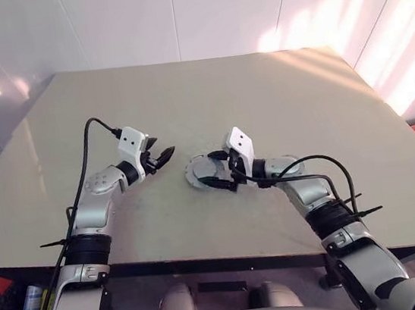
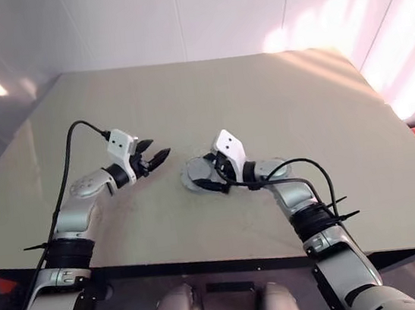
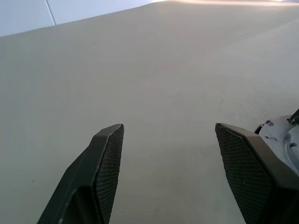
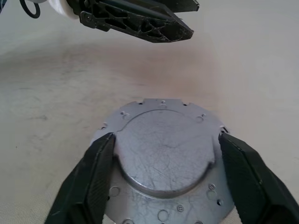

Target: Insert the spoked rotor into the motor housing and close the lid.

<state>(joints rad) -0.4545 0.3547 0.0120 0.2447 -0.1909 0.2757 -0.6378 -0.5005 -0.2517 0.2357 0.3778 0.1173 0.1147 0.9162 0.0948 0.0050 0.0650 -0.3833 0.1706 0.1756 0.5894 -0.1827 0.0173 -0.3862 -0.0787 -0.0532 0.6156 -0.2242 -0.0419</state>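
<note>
Plainly, beige table [image 1: 184, 97], white walls [image 1: 136, 19]

The lid [image 4: 163, 154] lies flat near the middle of the surface [image 1: 261, 94]. The right hand [image 1: 211, 173] straddles it, one finger on either side. The left hand [image 1: 163, 157] hangs just to its left, apart from it.

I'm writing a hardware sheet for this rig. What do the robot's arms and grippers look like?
Both arms have silver-grey metallic segments with black joint bands. Each wrist carries a white boxy camera housing. A black cable loops along each arm, fastened with black zip ties near the elbows. The left gripper and right gripper each have two black fingers, tapered, with finely textured inner pads.
</note>
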